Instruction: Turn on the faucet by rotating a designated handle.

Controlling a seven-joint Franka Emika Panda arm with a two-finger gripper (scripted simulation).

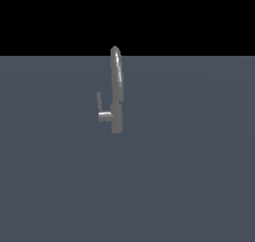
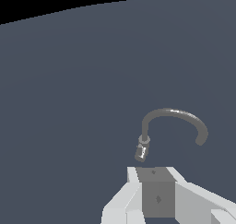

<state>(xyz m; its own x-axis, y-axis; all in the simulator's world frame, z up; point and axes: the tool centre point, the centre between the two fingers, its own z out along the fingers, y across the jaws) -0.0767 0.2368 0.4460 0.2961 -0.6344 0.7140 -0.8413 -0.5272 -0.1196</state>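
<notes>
One faucet (image 1: 116, 94) stands alone on the grey surface (image 1: 189, 176), its handle (image 1: 99, 101) upright on the stub at the exterior view's left. We see our end effector (image 2: 159, 195) near it in the wrist view, touching nothing; whether it is released or clenched we cannot tell.

Bare simulated scene: lone faucet (image 1: 116, 91), grey floor (image 1: 189, 176).

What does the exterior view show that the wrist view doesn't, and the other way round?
Only the exterior view shows the handle, a thin lever standing upright on the side stub at that view's left. Only the wrist view shows the gripper, seen close up, and the spout's full arch, which the exterior view sees edge-on. Both show the faucet on the plain grey floor.
</notes>
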